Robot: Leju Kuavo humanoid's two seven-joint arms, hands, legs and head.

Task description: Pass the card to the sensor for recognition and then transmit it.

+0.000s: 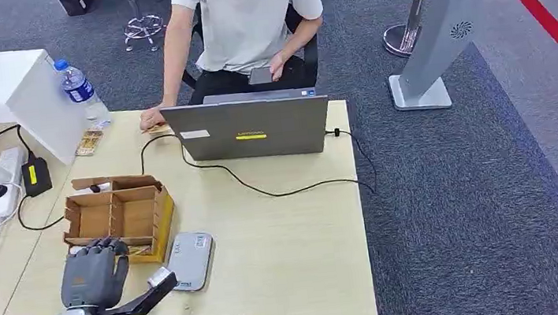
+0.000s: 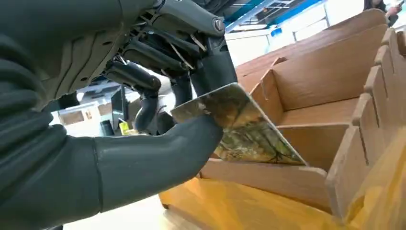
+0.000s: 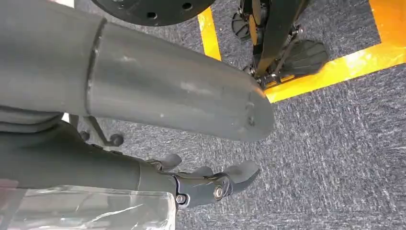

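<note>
A thin card with a glossy green-brown printed face [image 2: 239, 129] sits tilted over the brown cardboard divider box [image 2: 330, 96], pinched by the left hand [image 2: 158, 115].

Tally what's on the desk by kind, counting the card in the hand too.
Laptop: 1
Cardboard box: 1
Sensor: 1
Card, held by left hand: 1
Bottle: 1
Power strip: 1
Black adapter: 1
Cards, lying on the desk: 2
Total: 9
</note>
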